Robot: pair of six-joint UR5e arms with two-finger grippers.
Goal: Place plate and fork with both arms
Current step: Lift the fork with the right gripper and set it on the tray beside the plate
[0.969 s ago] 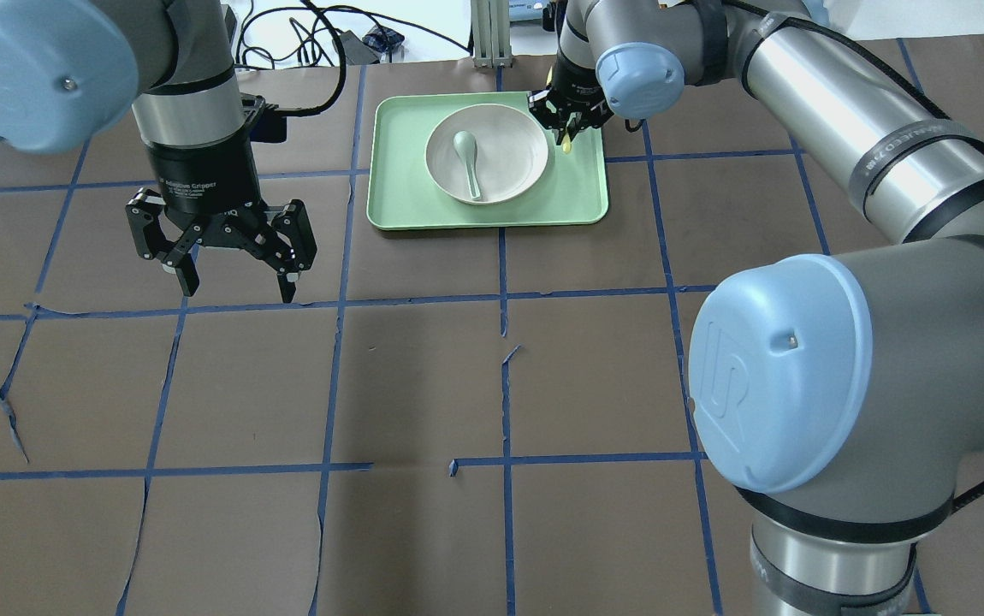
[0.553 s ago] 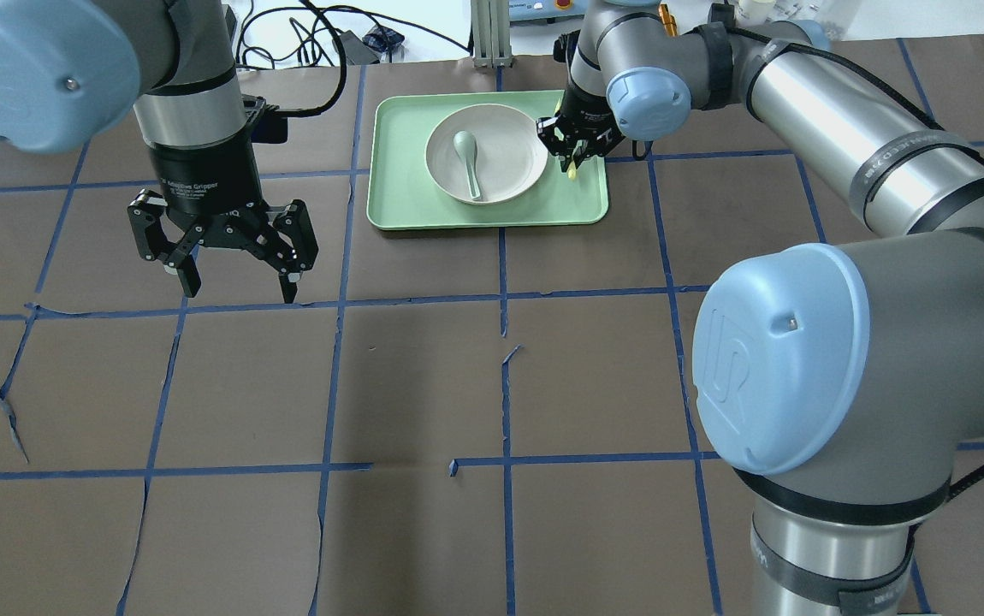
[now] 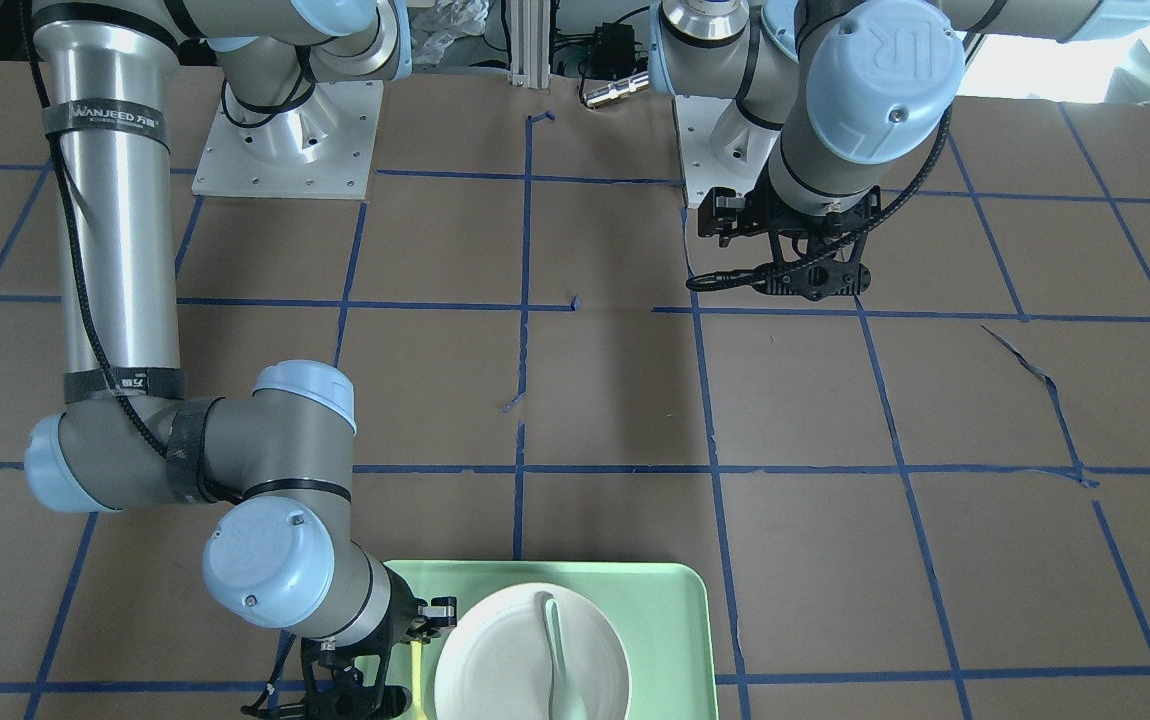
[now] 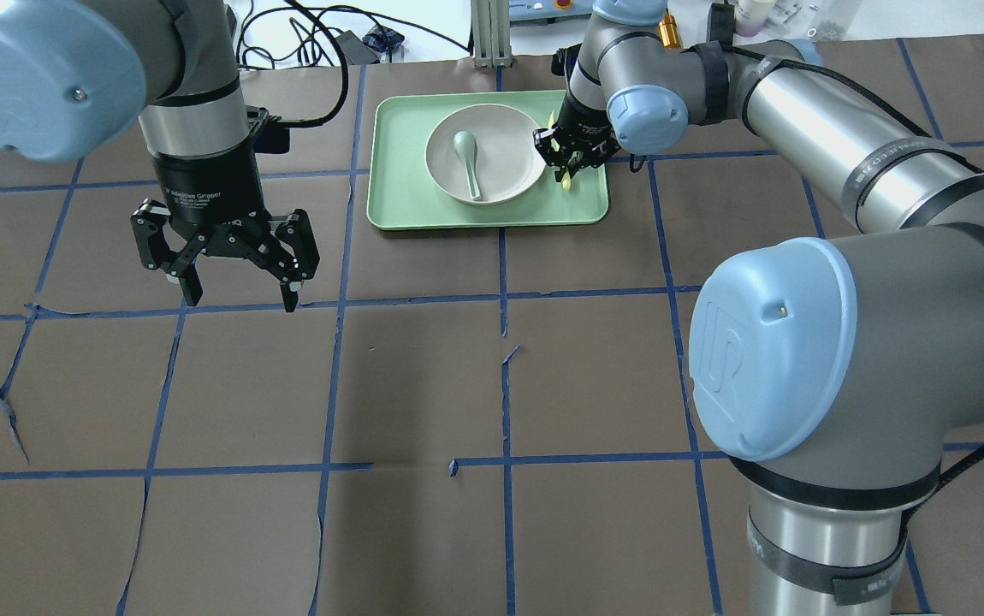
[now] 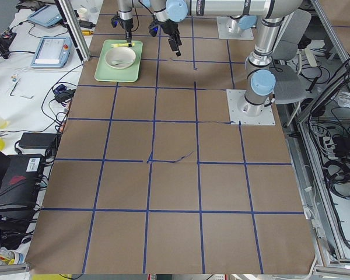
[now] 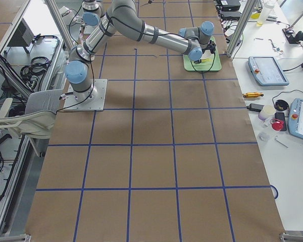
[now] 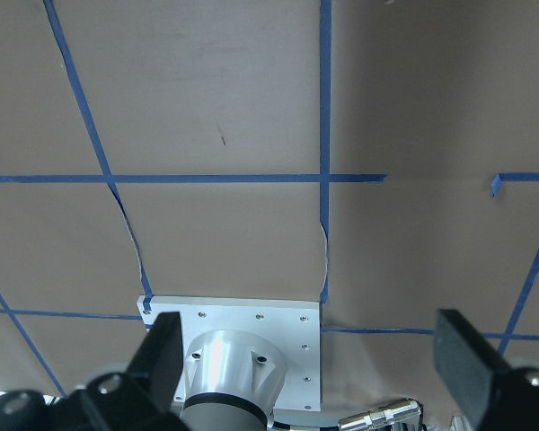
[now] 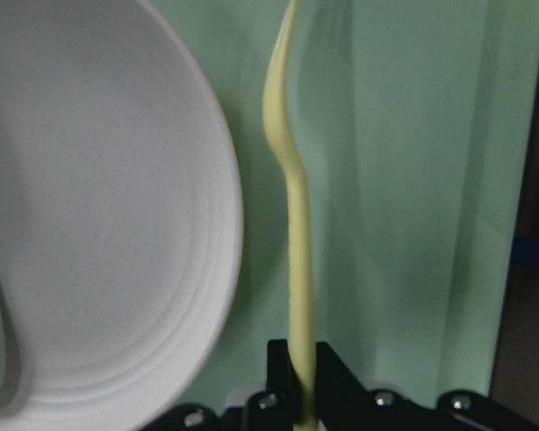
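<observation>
The white plate [image 4: 511, 147] sits in the mint-green tray [image 4: 588, 204] at the table's far middle, and also shows in the front view [image 3: 495, 668]. My right gripper [image 4: 566, 159] is shut on the handle of the pale-yellow fork [image 8: 296, 224]. It holds the fork over the tray, just beside the plate's right rim [image 8: 211, 206]. The fork's yellow end [image 4: 566, 181] shows below the fingers. My left gripper [image 4: 231, 289] is open and empty, above the bare table to the tray's left.
A grey-green spoon [image 4: 467, 161] lies in the plate. Brown paper with blue tape lines [image 4: 505, 295] covers the table. Cables [image 4: 321, 43] and a metal post [image 4: 485, 34] stand at the far edge behind the tray.
My right gripper has moved with the fork along the plate's right rim toward the tray's near edge. My left gripper has barely shifted and stays open.
</observation>
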